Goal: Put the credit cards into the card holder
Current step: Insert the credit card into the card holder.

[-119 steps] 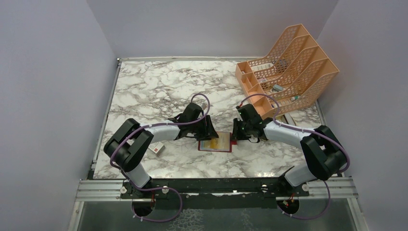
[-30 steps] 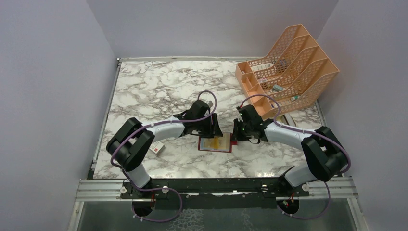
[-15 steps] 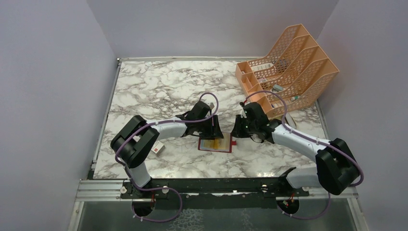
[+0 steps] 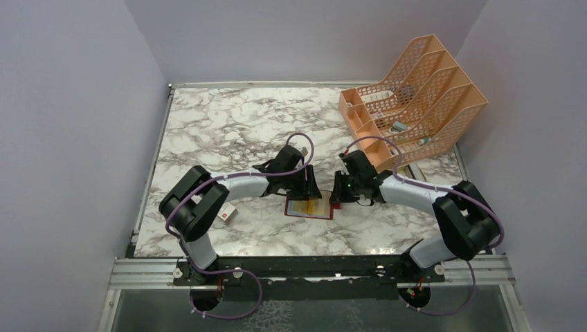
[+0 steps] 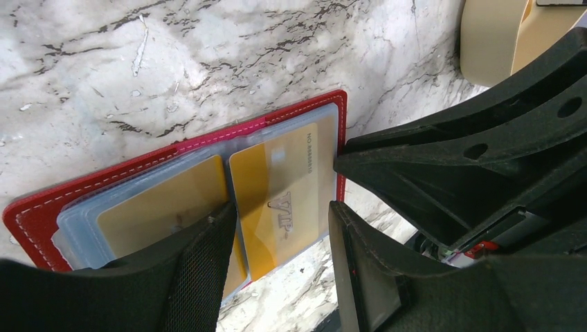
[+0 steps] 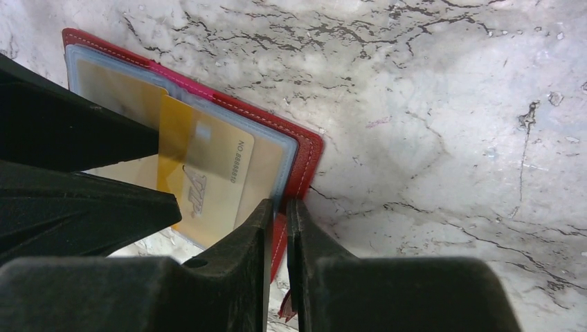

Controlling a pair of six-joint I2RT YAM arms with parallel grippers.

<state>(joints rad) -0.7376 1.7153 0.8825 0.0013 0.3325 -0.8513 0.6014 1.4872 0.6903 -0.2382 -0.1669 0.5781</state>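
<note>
The dark red card holder [image 4: 309, 207] lies open on the marble, its clear sleeves facing up. A gold card marked VIP [image 5: 284, 187] sits partly in its right sleeve, also seen in the right wrist view [image 6: 208, 173]. A second gold card [image 5: 159, 207] is in the left sleeve. No blue card shows. My left gripper [image 5: 280, 238] is open just above the VIP card, one finger on each side of it. My right gripper [image 6: 278, 214] is shut on the holder's right edge [image 6: 304, 155], pinching the red cover and a clear sleeve.
An orange mesh file rack [image 4: 415, 97] stands at the back right, with a beige tray [image 4: 417, 173] in front of it, also in the left wrist view [image 5: 491, 34]. A small white box [image 4: 224, 214] lies left of the holder.
My left gripper has shifted right over the holder since the earliest frame. My right arm swung its elbow outward half a second ago and is back, its gripper still at the holder's right edge.
</note>
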